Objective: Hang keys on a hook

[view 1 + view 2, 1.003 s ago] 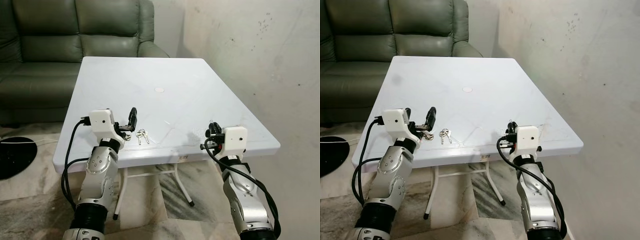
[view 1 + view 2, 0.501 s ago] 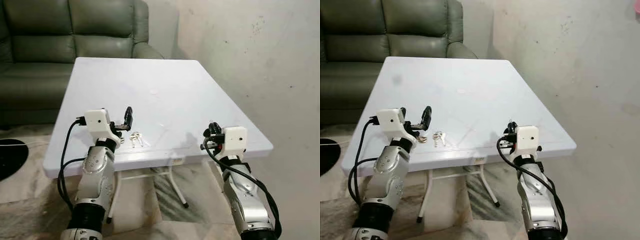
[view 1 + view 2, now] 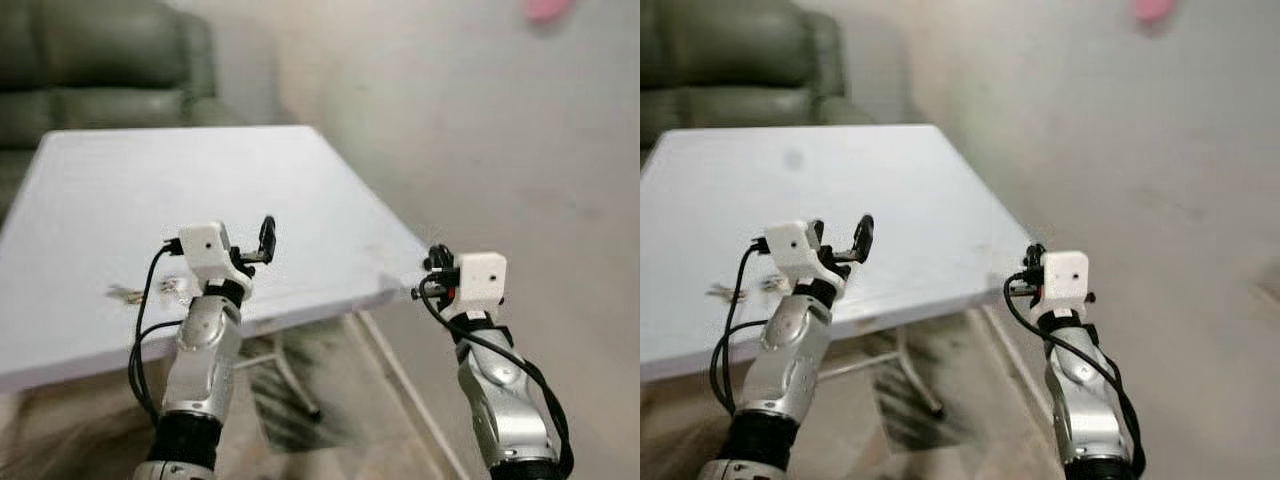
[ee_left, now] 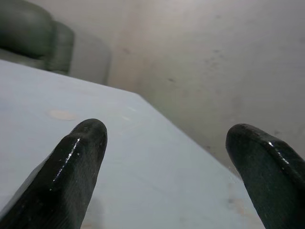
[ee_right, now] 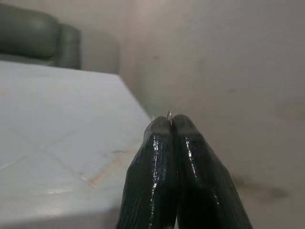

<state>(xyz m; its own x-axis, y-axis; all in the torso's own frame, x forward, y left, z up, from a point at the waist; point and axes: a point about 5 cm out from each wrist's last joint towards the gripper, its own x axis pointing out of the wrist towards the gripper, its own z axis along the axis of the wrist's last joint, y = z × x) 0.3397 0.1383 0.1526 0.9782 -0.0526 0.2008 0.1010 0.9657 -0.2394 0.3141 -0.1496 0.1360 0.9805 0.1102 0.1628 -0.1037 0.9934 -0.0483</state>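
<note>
Keys [image 3: 150, 292] lie blurred on the white worktop [image 3: 120, 200], at the left of the left eye view, close to the near edge and just beside the left arm's white wrist block. They rest flat on the surface and nothing grips them; their shape is smeared and cannot be read in detail.

Just to the right of the keys in that view, the left pincer [image 3: 266, 238] stands raised above the worktop's near edge, its black fingers spread apart. In the left wrist view the two fingertips [image 4: 78, 157] sit wide at the lower corners of the frame with bare worktop and pale wall between them, and nothing is held there.

At the right of the left eye view, the right pincer [image 3: 437, 262] is held up beyond the worktop's right corner, over the floor. In the right wrist view its fingers [image 5: 159, 167] are pressed together at the lower middle of the frame, and a tiny bit of thin metal [image 5: 169, 115] pokes out at their tips; what it belongs to is too small to tell.

A dark green sofa [image 3: 90, 60] fills the upper left of the left eye view, behind the worktop. A grey plastered wall [image 3: 480, 130] takes up the right half, with a blurred pink spot [image 3: 546, 9] at its top edge. Below the worktop, folding metal legs [image 3: 290, 370] stand on a marbled floor [image 3: 330, 420].
</note>
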